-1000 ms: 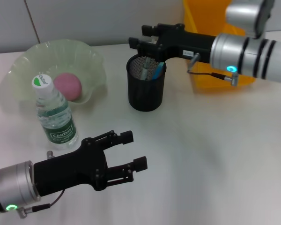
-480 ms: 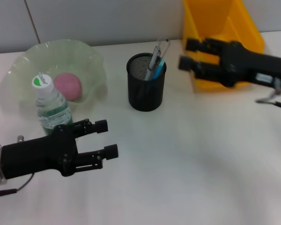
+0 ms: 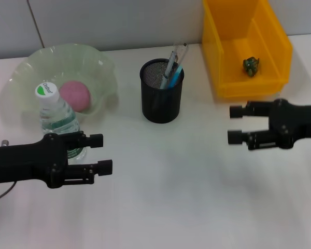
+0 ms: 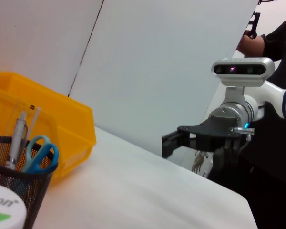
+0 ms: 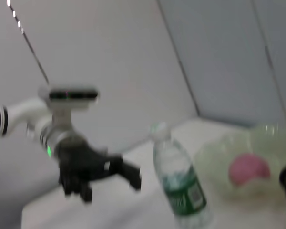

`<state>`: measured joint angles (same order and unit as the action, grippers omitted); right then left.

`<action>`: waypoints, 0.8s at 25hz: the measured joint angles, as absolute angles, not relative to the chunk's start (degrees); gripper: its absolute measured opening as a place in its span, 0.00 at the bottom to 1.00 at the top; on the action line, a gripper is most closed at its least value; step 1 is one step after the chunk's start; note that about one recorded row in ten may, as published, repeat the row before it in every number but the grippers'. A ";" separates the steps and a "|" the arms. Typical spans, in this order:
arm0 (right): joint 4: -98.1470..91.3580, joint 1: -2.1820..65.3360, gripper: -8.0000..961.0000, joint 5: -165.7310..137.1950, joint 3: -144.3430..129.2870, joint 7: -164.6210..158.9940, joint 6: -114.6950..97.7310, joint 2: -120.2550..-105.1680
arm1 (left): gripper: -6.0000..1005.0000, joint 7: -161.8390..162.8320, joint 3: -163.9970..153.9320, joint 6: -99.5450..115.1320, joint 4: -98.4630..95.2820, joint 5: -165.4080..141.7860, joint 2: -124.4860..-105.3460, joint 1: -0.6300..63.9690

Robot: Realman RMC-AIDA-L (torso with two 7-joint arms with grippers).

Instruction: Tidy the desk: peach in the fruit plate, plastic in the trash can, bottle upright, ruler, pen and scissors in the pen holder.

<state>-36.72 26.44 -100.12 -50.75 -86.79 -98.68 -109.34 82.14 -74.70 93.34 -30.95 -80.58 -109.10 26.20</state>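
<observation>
Pink round peach (image 3: 74, 95) sits in pale green scalloped glass bowl (image 3: 26, 75); clear green-label bottle (image 3: 59, 127) upright just in front. Black mesh cup (image 3: 161, 101) holds pen, scissors. Left tool (image 3: 99, 153) and right tool (image 3: 235, 124) both spread apart, empty, over white tabletop (image 3: 171, 197).

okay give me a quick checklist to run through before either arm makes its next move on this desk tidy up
1. Peach in the fruit plate: ok.
2. Bottle upright: ok, standing beside the plate.
3. Pen and scissors in the pen holder: ok. Ruler: a clear strip stands in the holder, but markings cannot be made out, so cannot tell.
4. Plastic in the trash can: a small dark green scrap lies inside; ok.
5. Left tool open, empty, in front of the bottle: ok.
6. Right tool open, empty, in front of the trash can: ok.
</observation>
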 joint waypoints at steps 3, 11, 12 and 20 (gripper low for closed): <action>-37.10 27.03 0.86 -103.58 -50.72 -87.94 -98.74 -109.32 | 0.81 82.69 -72.07 94.20 -31.03 -83.06 -109.09 26.59; -37.79 27.95 0.86 -107.38 -50.73 -89.21 -98.86 -109.05 | 0.81 84.98 -65.82 95.37 -31.92 -93.22 -109.29 30.12; -37.81 28.13 0.86 -107.55 -50.70 -89.24 -98.82 -109.06 | 0.81 85.00 -65.63 95.37 -31.92 -93.29 -109.31 30.16; -37.78 28.69 0.86 -107.60 -50.91 -89.28 -98.75 -109.40 | 0.81 85.61 -65.44 95.41 -31.90 -93.56 -109.50 30.64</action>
<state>-37.78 28.69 -107.60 -50.91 -89.28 -98.75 -109.40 85.61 -65.44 95.41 -31.90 -93.56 -109.50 30.64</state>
